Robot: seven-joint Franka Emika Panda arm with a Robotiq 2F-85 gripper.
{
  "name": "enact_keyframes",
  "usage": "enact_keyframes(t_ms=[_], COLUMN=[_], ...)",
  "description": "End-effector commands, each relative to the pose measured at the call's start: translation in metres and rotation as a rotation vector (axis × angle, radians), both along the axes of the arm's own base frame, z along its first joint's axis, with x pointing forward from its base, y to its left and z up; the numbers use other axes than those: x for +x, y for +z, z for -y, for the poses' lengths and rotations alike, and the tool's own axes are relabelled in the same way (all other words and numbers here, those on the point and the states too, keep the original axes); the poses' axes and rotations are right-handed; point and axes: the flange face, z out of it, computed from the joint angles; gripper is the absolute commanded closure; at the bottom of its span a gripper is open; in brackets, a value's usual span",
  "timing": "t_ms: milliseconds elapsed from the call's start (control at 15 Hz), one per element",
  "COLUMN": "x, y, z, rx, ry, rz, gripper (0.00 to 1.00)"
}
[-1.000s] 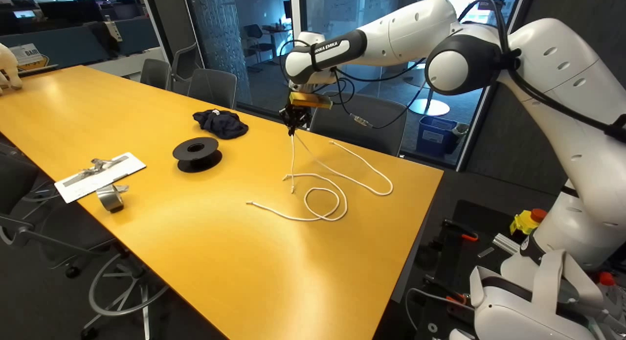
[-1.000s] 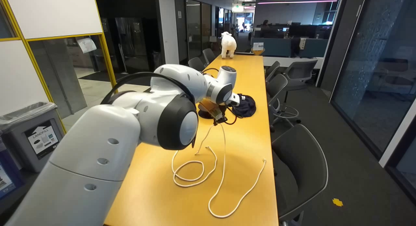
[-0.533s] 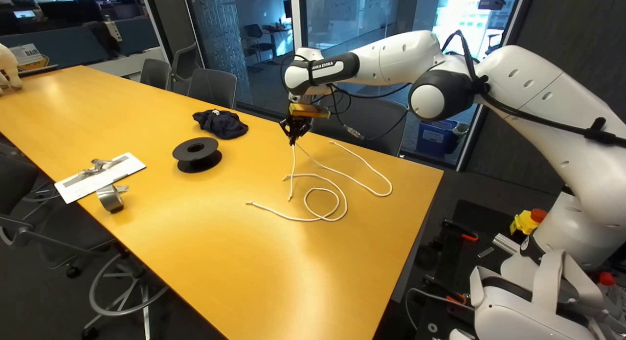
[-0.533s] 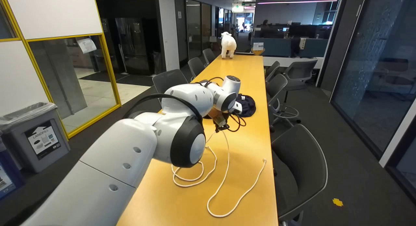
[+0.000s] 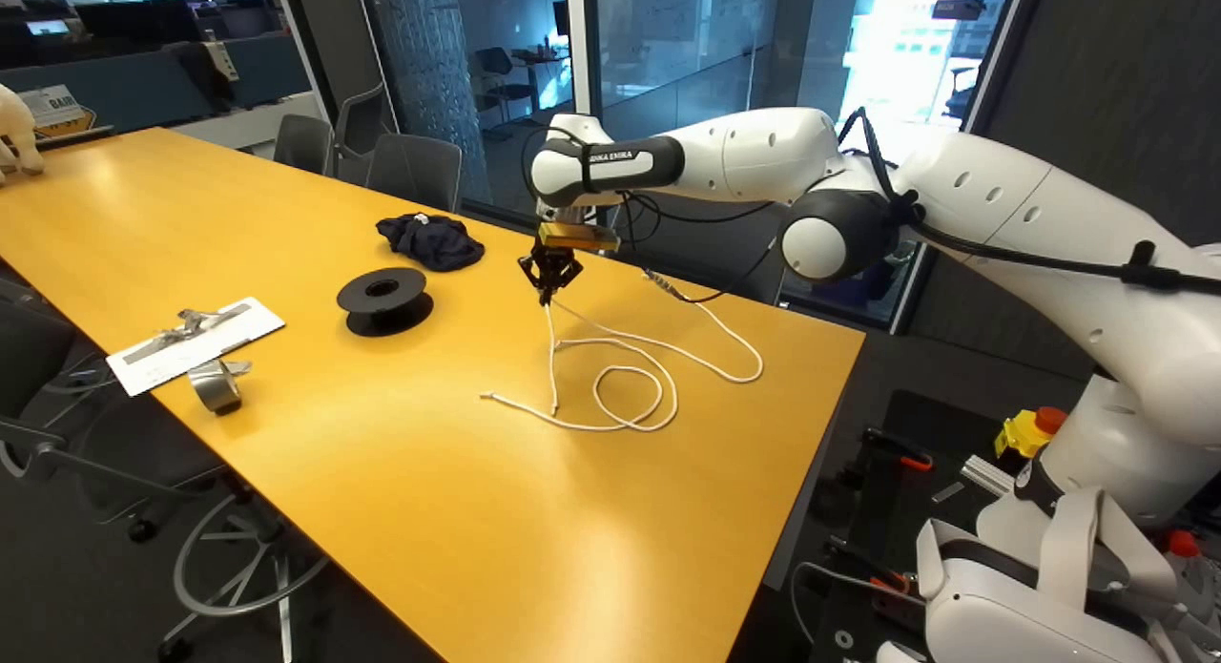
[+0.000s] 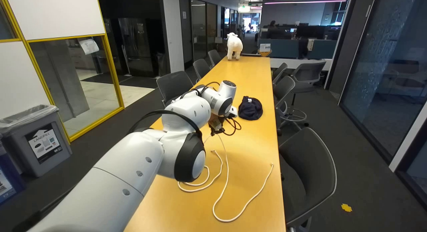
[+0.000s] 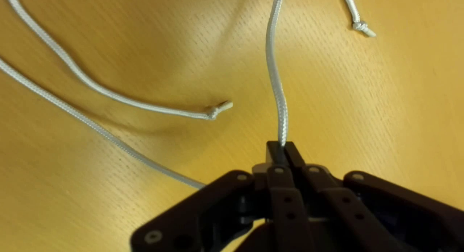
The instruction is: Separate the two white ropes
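Tabletop (image 5: 429,520) glossy, yellow, wood-grained | gray chairs (image 6: 310,172) both sides | glass wall (image 6: 383,91) beyond | jaws clenched on one white rope (image 7: 275,78)

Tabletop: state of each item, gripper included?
gripper, shut on held rope
held rope, pinched partway along
other rope, loosely looped, not held
black spool, lying flat
dark fabric, bunched up
silver tape roll, apparently on edge
white board, lying flat
white plush animal, standing

In an exterior view, we find one rope (image 5: 760,367) running from the pincer (image 5: 546,299) rightward across the bench (image 5: 458,529), another rope (image 5: 674,396) before it; left of both, the spool (image 5: 384,305), the cloth bundle (image 5: 434,243) behind it; farther left, the clipboard (image 5: 205,343), the tape roll (image 5: 215,391) just before.
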Motion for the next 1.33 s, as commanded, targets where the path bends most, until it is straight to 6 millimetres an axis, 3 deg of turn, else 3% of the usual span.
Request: enact_keyframes(t_ms=[0,400,1267], x=[0.004,0.004,0.014], y=[-0.004,-0.015,-0.016], z=[-0.009,-0.003,0.008], rx=[-0.014,-0.063,-0.080], ry=[-0.011,-0.016,-0.084], rz=[0.016,0.011,0.131], gripper=[0.99,0.99,0.99])
